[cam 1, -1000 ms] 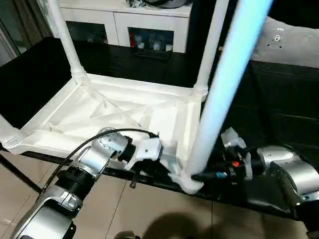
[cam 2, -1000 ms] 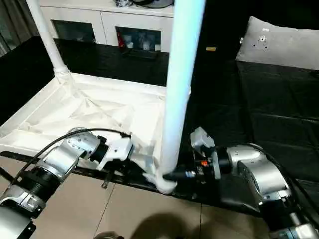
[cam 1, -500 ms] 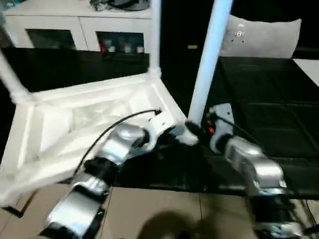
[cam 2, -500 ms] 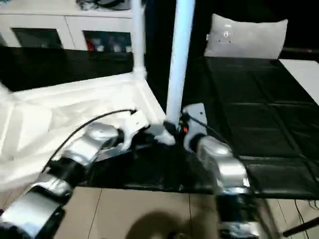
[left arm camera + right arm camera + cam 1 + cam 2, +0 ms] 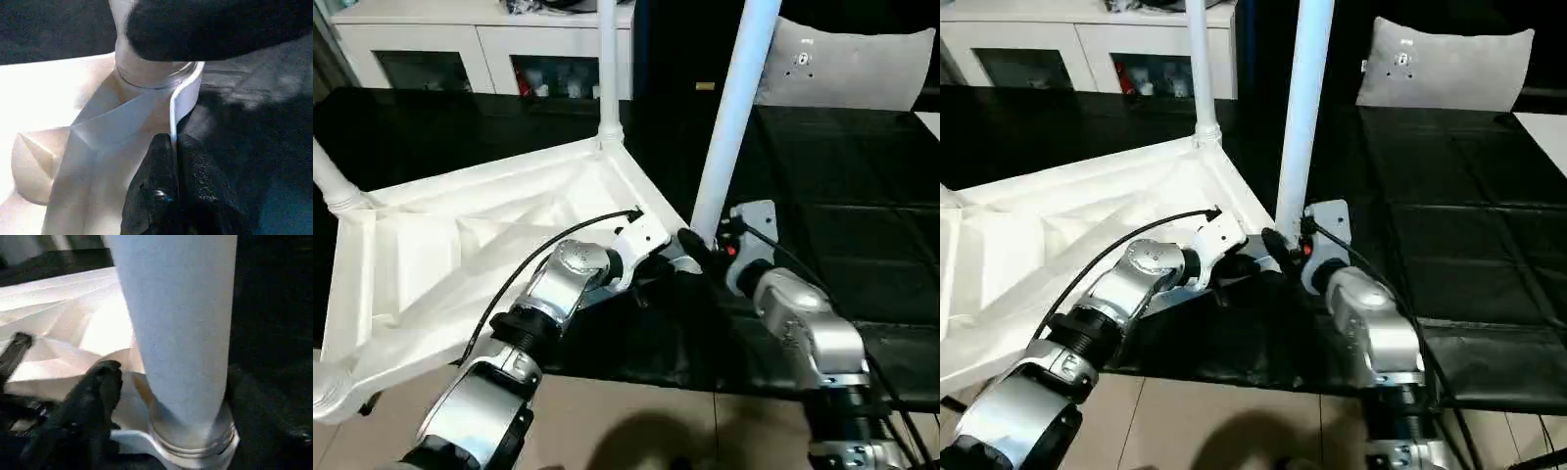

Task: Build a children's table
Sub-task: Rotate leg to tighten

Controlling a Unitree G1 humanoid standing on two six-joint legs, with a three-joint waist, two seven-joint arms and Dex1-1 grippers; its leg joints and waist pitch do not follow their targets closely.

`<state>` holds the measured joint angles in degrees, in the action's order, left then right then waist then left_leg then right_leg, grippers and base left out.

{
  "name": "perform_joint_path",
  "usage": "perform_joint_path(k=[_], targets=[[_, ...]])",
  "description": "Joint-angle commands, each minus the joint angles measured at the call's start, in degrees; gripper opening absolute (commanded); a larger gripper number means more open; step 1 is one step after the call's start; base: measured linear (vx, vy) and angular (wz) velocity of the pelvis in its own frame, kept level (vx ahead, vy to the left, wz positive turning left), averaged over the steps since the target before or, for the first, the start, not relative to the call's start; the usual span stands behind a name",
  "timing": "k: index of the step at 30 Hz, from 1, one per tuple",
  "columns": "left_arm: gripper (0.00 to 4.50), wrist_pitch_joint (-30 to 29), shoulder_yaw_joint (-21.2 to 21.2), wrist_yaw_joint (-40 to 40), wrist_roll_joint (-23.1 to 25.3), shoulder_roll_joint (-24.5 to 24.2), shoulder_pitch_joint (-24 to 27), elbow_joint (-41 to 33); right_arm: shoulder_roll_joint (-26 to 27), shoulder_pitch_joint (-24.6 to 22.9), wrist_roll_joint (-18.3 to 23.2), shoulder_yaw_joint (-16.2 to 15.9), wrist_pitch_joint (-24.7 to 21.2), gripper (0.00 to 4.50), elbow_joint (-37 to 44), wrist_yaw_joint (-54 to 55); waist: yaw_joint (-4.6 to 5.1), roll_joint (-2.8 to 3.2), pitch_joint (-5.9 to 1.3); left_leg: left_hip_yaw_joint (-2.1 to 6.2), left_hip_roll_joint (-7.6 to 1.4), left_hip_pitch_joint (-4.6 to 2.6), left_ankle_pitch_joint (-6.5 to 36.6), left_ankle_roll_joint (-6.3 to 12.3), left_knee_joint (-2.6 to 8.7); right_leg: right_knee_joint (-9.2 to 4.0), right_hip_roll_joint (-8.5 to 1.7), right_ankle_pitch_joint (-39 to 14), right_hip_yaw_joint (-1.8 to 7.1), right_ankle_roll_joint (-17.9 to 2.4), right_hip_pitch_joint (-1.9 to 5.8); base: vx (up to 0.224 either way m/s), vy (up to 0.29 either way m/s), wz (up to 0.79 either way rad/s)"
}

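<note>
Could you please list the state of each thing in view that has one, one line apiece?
Table top: upside down on the black surface, ribbed underside up.
Near leg: upright in its corner socket.
Far leg: upright in its socket.
Left gripper: fingers shut on the table top's edge.
Right gripper: beside the near leg's base.
Cabinet: doors closed.

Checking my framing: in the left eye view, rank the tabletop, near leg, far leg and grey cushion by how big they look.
1. Tabletop, largest by far.
2. Grey cushion.
3. Near leg.
4. Far leg, smallest.
Cushion and near leg are close; only the near leg is cut off by the frame, and it gains from nearness.
</note>
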<state>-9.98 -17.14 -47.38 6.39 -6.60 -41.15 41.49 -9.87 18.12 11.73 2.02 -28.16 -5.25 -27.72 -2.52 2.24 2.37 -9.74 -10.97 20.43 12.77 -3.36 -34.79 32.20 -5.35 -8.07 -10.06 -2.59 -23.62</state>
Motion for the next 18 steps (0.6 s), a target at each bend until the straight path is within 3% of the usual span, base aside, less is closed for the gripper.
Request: perform_joint_path(k=[1,2,4,7,14,18], targets=[[0.0,4.5,0.5,-3.3,-2.1,-1.8,0.3,-3.1,-2.5,-0.5,2.6,-0.6,0.9,3.96,2.5,-6.4,-0.69,-0.74,-4.28,0.76,-1.99,0.4,1.4,8.05,3.22,-3.59,-4.08,-14.9,3.71,-4.1,4.87,0.0,0.0,0.0],[0.0,4.7,0.2,-4.8,-2.1,-2.6,0.7,-3.5,-4.5,-0.9,3.3,-0.9,1.5,4.01,2.9,-9.4,-0.75,-0.5,-4.33,0.79,-1.96,0.4,2.4,7.6,3.28,-3.74,-4.19,-16.2,3.69,-3.6,4.96,0.0,0.0,0.0],[0.0,5.2,-0.1,-5.9,-2.0,-3.3,1.0,-3.6,-6.4,-1.2,3.3,-1.2,2.2,4.19,2.9,-11.6,-0.85,-0.65,-4.07,0.64,-1.94,0.12,4.0,6.8,3.4,-4.23,-4.01,-18.7,3.61,-2.9,4.62,0.0,0.0,0.0],[0.0,7.3,-1.2,-9.4,-1.6,-5.5,1.5,-3.2,-12.4,-1.4,4.5,-1.7,2.1,4.46,2.3,-20.1,-1.18,-0.66,-4.04,0.66,-1.88,-0.09,5.9,6.12,3.45,-4.68,-3.96,-21.3,3.45,-2.1,4.71,0.0,0.0,0.0],[0.0,11.4,-2.7,-19.9,-3.5,-8.3,2.6,-5.2,-22.5,-1.4,4.2,-5.7,7.9,4.48,-0.1,-36.2,-2.28,-1.27,-4.22,0.6,-2.0,0.18,4.6,6.9,3.29,-4.22,-4.1,-20.4,3.51,-2.4,4.69,0.0,0.0,0.0],[0.0,13.4,-4.8,-26.1,-4.3,-10.3,3.3,-6.9,-25.4,0.3,4.7,-6.6,10.3,4.48,-2.8,-42.9,-3.39,-1.13,-4.26,0.55,-2.44,-0.11,3.7,7.09,3.34,-3.85,-4.11,-19.5,3.73,-3.3,4.38,0.0,0.0,0.0]])
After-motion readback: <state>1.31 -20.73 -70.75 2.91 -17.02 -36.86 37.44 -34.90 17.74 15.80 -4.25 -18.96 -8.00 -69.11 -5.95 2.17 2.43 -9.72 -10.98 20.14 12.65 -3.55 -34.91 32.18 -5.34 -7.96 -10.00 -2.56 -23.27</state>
